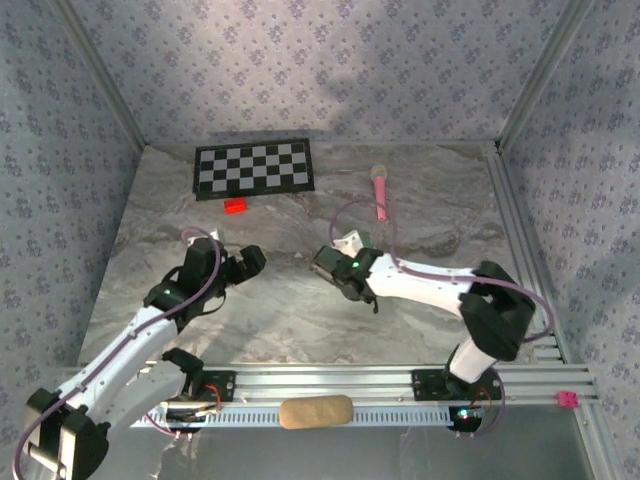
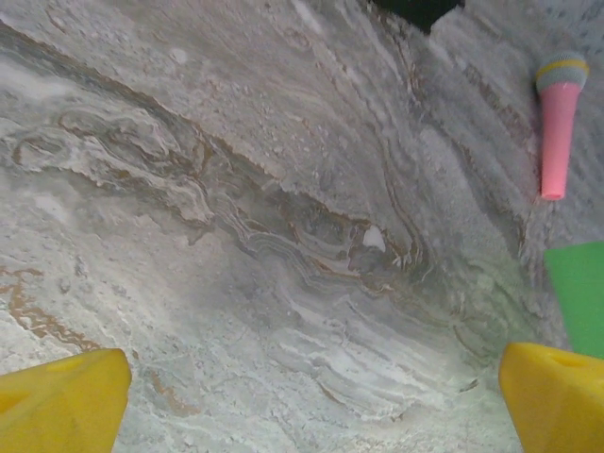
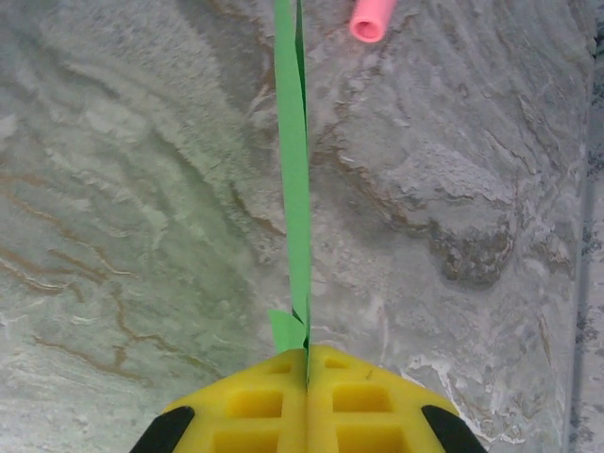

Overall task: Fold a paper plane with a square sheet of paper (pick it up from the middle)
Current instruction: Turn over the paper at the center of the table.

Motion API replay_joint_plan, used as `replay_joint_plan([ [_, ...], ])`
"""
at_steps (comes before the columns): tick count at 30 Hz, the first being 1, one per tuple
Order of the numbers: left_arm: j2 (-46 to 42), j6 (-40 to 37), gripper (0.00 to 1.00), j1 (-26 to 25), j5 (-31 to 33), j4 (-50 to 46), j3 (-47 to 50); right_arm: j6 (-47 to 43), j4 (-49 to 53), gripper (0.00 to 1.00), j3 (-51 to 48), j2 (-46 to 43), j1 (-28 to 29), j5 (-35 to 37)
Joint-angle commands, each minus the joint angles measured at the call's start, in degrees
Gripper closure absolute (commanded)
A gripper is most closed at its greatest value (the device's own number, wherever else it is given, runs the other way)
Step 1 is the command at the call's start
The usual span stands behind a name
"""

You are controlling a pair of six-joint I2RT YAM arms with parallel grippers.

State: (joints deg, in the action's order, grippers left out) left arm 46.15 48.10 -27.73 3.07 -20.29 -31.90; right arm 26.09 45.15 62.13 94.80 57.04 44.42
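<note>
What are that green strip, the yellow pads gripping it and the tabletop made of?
The green strip looks like thin matte paper: seen edge-on it is a sliver, with folded layers. The yellow pads of the right gripper seem moulded plastic or rubber, matte, with square recesses. The tabletop looks like marble, grey with brown veins, though it may be a printed laminate.

High view from behind the arms [image 1: 420,280], wrist views close over the table [image 2: 283,236], all sharing the pink toy [image 1: 380,192].
</note>
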Motion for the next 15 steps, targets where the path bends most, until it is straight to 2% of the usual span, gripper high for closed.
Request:
replay_joint_plan([
  [1,-3.08,1.6,0.0,0.76,1.82,-2.74,1.12,1.57,4.29,0.99,4.53,6.07,2.29,2.24],
  [6,-5.74,2.61,0.0,1.33,2.38,-4.0,1.71,2.75,4.89,0.98,11.81,13.85,5.03,-1.71],
  [10,-6.25,2.97,0.0,1.41,1.39,-4.12,1.93,2.01,1.05,0.94,14.92,16.66,6.09,-8.84],
  [15,-6.1,2.98,0.01,1.5,-0.71,-2.98,1.94,2.35,-4.15,0.88,14.52,16.32,4.23,-19.04],
])
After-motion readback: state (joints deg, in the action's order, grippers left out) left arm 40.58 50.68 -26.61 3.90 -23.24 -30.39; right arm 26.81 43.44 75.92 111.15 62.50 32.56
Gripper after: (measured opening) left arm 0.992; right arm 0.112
